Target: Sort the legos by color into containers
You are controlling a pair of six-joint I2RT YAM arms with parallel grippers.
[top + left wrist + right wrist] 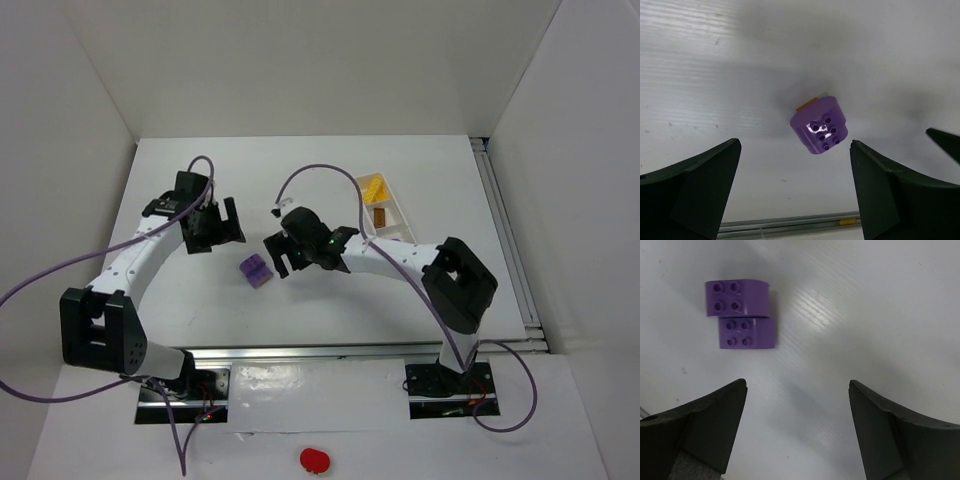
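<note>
Two purple bricks (256, 271) lie side by side, touching, on the white table. In the right wrist view they are at upper left: one (737, 297) and one (747, 333). My right gripper (277, 255) is open and empty just right of them, its jaws (797, 385) wide over bare table. My left gripper (218, 235) is open and empty, up and left of the bricks, which show ahead of its jaws (795, 145) as a purple lump (821, 131). The white tray (398, 222) at the back right holds yellow bricks (374, 188) and an orange-brown brick (380, 215) in separate compartments.
White walls enclose the table on three sides. A metal rail (330, 350) runs along the near edge by the arm bases. A small red object (314, 459) lies below the table front. Purple cables loop over both arms.
</note>
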